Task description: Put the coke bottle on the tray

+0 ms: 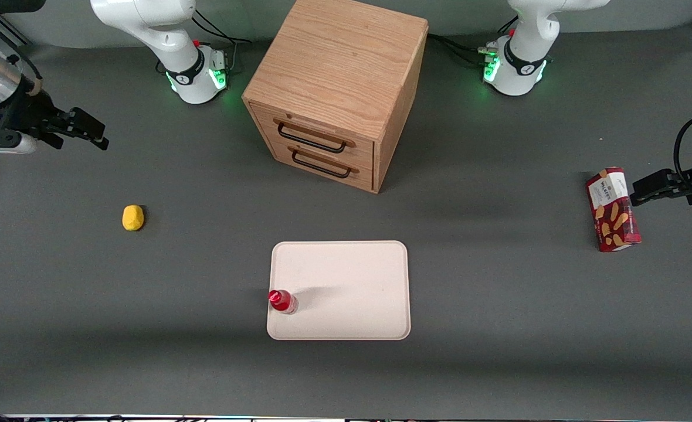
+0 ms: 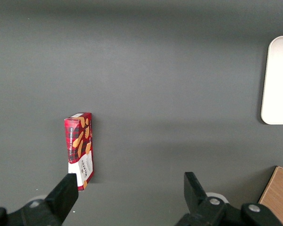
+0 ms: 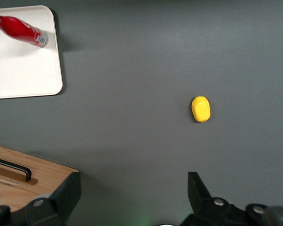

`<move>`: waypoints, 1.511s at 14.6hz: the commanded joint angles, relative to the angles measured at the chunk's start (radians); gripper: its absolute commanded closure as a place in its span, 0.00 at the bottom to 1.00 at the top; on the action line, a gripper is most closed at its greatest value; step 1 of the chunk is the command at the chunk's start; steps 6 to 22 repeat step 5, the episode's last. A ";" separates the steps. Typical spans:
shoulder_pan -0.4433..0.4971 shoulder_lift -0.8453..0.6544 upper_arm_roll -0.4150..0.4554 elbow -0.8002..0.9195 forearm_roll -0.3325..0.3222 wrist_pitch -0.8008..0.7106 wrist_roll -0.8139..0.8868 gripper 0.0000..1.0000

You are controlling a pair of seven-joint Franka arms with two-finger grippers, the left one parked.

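Note:
The coke bottle [image 1: 282, 301], small and red with a shiny red cap, stands upright on the pale cream tray [image 1: 346, 275], near the tray's corner that is nearest the front camera and toward the working arm's end. It also shows in the right wrist view [image 3: 20, 29] on the tray [image 3: 19, 70]. My right gripper [image 1: 85, 132] is open and empty, raised high at the working arm's end of the table, well away from the tray. In the right wrist view its fingers [image 3: 198, 190] stand wide apart over bare table.
A wooden two-drawer cabinet [image 1: 337, 88] stands farther from the camera than the tray. A yellow lump [image 1: 133, 217] lies between the gripper and the tray. A red biscuit box [image 1: 613, 209] lies toward the parked arm's end.

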 commanded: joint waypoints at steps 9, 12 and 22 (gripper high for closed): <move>0.004 0.105 -0.010 0.153 -0.028 -0.084 -0.024 0.00; 0.004 0.105 -0.010 0.153 -0.028 -0.084 -0.024 0.00; 0.004 0.105 -0.010 0.153 -0.028 -0.084 -0.024 0.00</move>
